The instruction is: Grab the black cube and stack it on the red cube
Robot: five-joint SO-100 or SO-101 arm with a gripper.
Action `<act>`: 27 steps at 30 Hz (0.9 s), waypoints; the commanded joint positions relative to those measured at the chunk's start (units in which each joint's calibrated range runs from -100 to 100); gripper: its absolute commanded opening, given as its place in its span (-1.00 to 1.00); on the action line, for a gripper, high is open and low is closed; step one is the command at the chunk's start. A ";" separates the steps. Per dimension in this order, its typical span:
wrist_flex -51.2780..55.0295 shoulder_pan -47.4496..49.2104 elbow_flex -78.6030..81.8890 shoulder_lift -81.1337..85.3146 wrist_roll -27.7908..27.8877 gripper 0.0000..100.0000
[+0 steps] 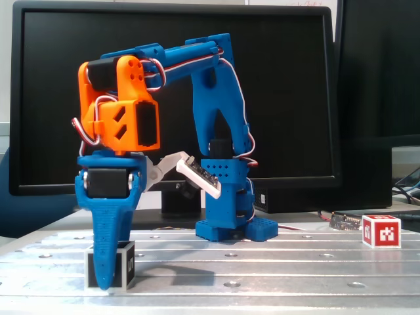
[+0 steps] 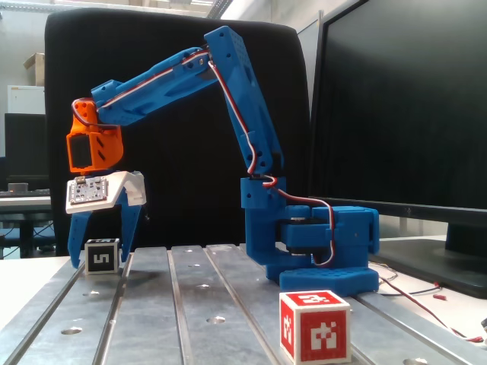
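Grasping is the step in hand: the blue two-fingered claw (image 2: 100, 262) straddles the small black cube with white-edged faces (image 2: 102, 256) on the slotted metal bench (image 2: 228, 304), fingers spread, not yet clamped. Next: close, lift, carry to the small red cube with white markers (image 2: 314, 325), well apart from the black cube.

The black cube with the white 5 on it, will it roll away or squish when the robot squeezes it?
Probably neither. The black cube has flat faces and sits square on the metal table, so it should slide rather than roll. Its edges look crisp and straight, so it seems stiff. The open gripper straddles it, so flat sides should grip evenly.
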State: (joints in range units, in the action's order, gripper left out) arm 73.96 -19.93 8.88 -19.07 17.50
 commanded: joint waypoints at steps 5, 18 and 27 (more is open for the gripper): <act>0.13 -0.19 -0.51 0.77 0.59 -0.56; 0.22 -0.19 -0.87 0.77 0.49 -0.63; 1.67 0.40 -4.04 0.94 0.44 -0.63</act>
State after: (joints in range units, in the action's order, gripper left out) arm 74.30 -19.85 7.97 -19.07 18.08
